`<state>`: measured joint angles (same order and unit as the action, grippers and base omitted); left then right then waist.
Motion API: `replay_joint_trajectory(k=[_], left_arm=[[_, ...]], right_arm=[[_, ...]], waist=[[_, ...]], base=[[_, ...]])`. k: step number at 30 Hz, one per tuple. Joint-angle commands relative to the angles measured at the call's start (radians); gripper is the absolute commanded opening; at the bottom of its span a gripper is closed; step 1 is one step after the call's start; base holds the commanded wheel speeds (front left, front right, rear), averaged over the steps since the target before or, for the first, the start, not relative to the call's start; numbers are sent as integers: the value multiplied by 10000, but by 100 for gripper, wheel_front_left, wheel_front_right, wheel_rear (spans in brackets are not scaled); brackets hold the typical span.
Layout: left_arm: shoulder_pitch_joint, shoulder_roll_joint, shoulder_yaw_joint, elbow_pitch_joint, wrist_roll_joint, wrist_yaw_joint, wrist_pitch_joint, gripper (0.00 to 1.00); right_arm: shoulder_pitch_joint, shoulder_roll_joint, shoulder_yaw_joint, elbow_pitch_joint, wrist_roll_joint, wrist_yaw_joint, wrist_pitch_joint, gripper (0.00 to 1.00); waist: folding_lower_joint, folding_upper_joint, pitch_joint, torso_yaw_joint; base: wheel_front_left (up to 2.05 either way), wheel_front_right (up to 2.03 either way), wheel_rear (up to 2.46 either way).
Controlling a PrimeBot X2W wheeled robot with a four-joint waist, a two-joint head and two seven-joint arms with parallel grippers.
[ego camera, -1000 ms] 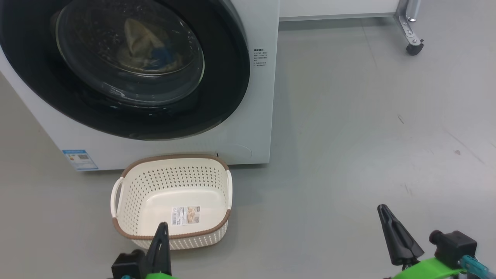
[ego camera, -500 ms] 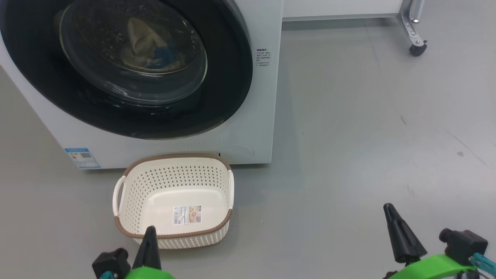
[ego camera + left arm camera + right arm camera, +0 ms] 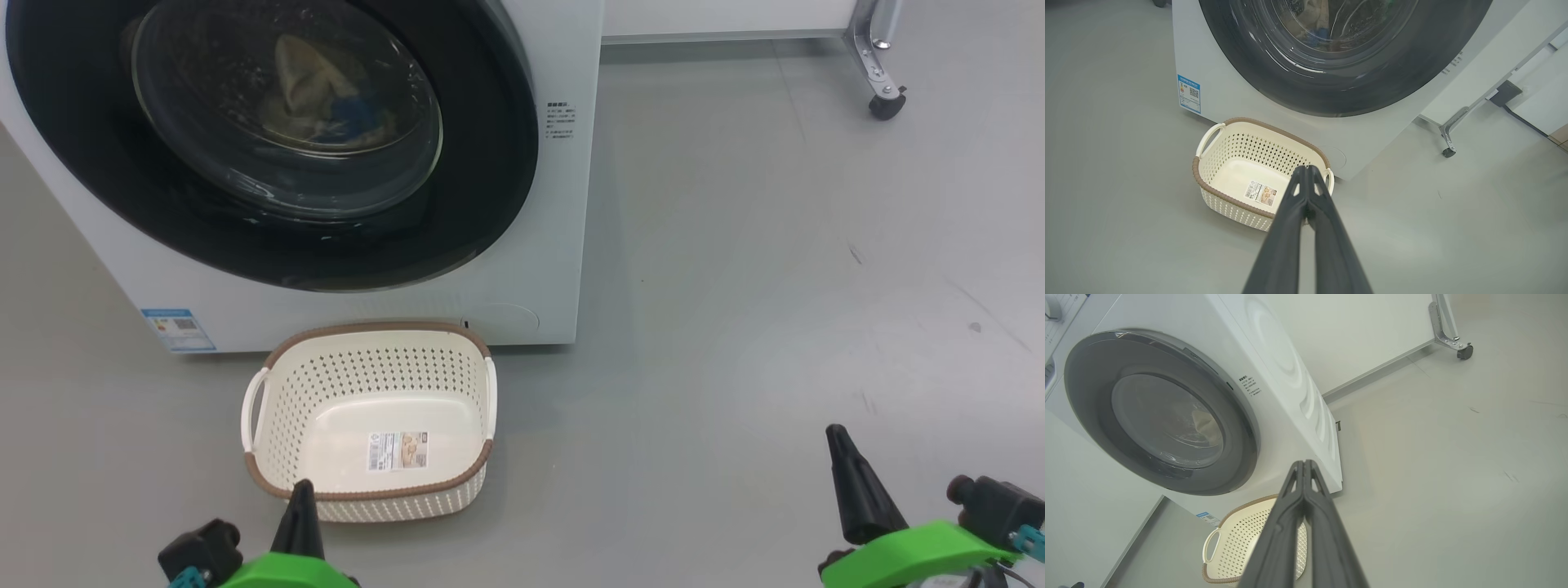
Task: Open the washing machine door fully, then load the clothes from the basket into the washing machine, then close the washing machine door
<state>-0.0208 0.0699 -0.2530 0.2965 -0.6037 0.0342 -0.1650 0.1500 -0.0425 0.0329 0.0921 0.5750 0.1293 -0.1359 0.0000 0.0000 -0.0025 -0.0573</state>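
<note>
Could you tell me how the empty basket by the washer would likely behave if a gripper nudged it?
The basket is probably light: thin perforated plastic holding nothing but a label sticker. On the smooth grey floor it would likely slide rather than tip, being low and wide. Its moulded walls look fairly stiff.
</note>
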Motion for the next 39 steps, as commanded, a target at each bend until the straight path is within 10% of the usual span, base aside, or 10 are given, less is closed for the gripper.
replay_joint_trajectory(k=[1, 39], left_arm=[[-498, 26, 266, -334, -216, -85, 41, 0], [-643, -15, 1589, -413, -4291, -724, 1107, 0]], right_arm=[[-547, -210, -54, -255, 256, 5, 26, 0], [-1356, -334, -385, 457, 4582, 8, 835, 0]], waist=[[0, 0, 0, 6], [0, 0, 23, 238]], base=[[0, 0, 0], [0, 0, 0]])
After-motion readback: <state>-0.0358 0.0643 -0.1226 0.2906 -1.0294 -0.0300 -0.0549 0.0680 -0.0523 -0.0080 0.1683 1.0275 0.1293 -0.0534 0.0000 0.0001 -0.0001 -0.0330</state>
